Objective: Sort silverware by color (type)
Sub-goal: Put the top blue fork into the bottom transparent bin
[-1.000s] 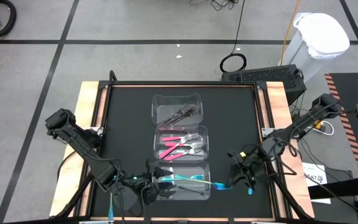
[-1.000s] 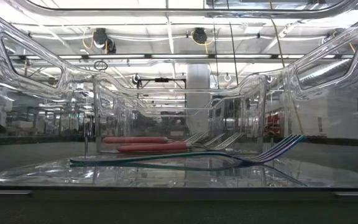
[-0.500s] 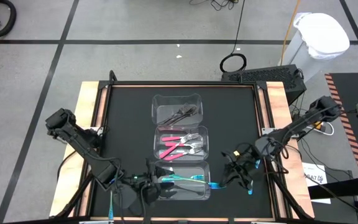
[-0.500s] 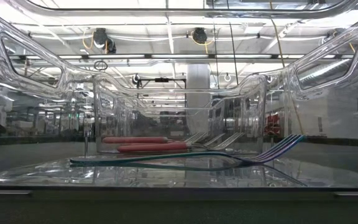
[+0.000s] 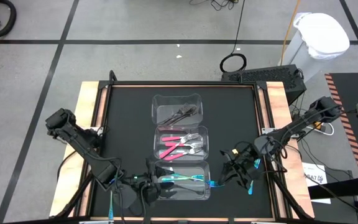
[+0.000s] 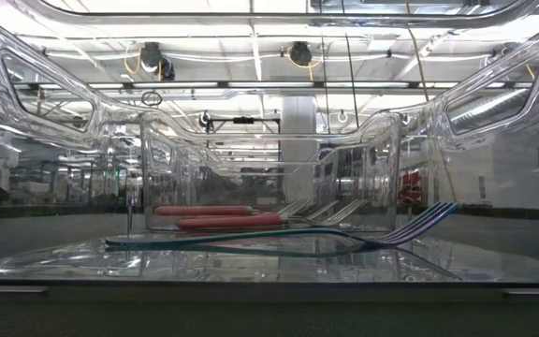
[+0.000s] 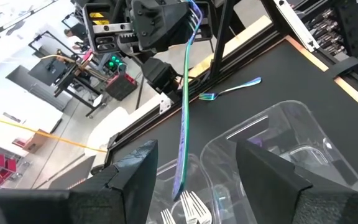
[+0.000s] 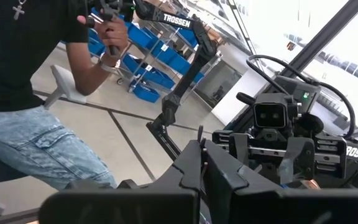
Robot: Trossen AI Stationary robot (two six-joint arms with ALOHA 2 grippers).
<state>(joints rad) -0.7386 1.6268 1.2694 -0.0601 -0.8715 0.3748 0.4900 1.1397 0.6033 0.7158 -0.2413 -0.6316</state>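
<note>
Three clear glossy plastic rectangular containers (image 5: 180,142) sit mid-frame on the matt black table (image 5: 126,118) with pale wooden edges. Teal-handled fork (image 7: 183,118) shines iridescent metal; pink-handled forks (image 5: 178,146) look smooth plastic.

A black mat with a pale wooden border (image 5: 89,118) is seen on the table. Three clear plastic containers are shown: dark grey metal forks (image 5: 184,112) in the farthest, pink-handled forks with silver tines (image 5: 178,145) in the middle one, a teal-blue-handled fork (image 5: 182,178) in the nearest. An iridescent teal-violet fork (image 7: 184,118) is shown in the left wrist view.
</note>
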